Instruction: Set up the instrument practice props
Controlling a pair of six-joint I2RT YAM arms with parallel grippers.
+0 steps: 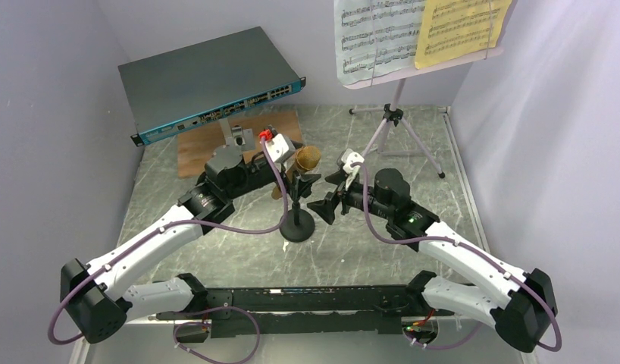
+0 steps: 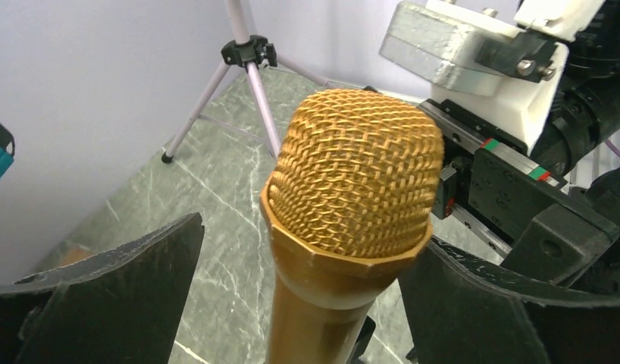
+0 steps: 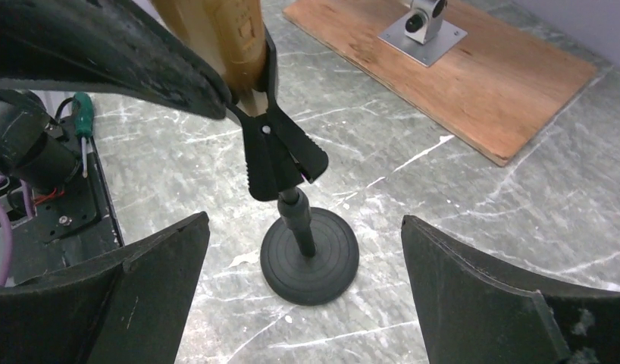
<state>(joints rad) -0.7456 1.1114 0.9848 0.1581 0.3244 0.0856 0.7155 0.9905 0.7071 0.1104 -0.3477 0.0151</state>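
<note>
The gold microphone (image 1: 307, 159) sits in the clip (image 3: 273, 144) of the short black mic stand, whose round base (image 1: 297, 227) rests on the marble table. My left gripper (image 1: 293, 173) is open around the microphone head (image 2: 356, 174), with a gap on its left side and its right finger (image 2: 504, 303) close to the head. My right gripper (image 1: 326, 199) is open and empty, with its fingers on either side of the stand's base (image 3: 309, 258) and above it. The lilac music stand (image 1: 394, 114) stands at the back right with a white sheet (image 1: 375, 38) and a yellow sheet (image 1: 458, 26) on it.
A grey network switch with a blue front (image 1: 208, 83) leans at the back left. A wooden board (image 1: 205, 144) with a metal block (image 1: 237, 135) lies before it, and also shows in the right wrist view (image 3: 474, 76). The tripod legs (image 2: 250, 57) spread at the back right. Walls close in on three sides.
</note>
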